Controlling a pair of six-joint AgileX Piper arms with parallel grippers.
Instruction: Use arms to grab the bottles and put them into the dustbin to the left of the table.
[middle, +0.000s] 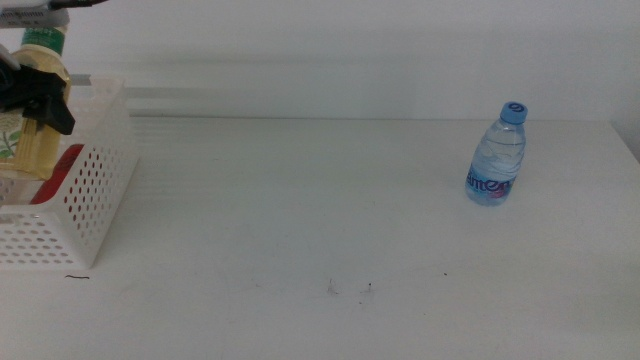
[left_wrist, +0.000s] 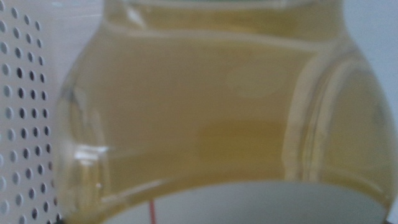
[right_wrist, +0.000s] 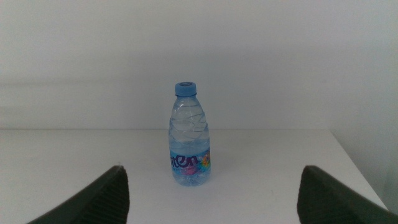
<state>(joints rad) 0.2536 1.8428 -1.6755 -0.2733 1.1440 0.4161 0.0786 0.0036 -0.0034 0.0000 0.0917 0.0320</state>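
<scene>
My left gripper (middle: 40, 95) is at the far left of the middle view, shut on the yellow-drink bottle (middle: 28, 145), which hangs upright over the white perforated dustbin (middle: 95, 190). That bottle fills the left wrist view (left_wrist: 217, 112), with the dustbin wall (left_wrist: 25, 124) beside it. A red can (middle: 62, 168) lies inside the dustbin. The small clear water bottle with a blue cap (middle: 497, 155) stands upright at the table's right. In the right wrist view my right gripper (right_wrist: 213, 177) is open and empty, facing that bottle (right_wrist: 188, 137) from a distance.
The white table (middle: 320, 200) carries a few dark specks (middle: 368, 290) near its front middle. A plain white wall runs behind the table. The right arm is out of the middle view.
</scene>
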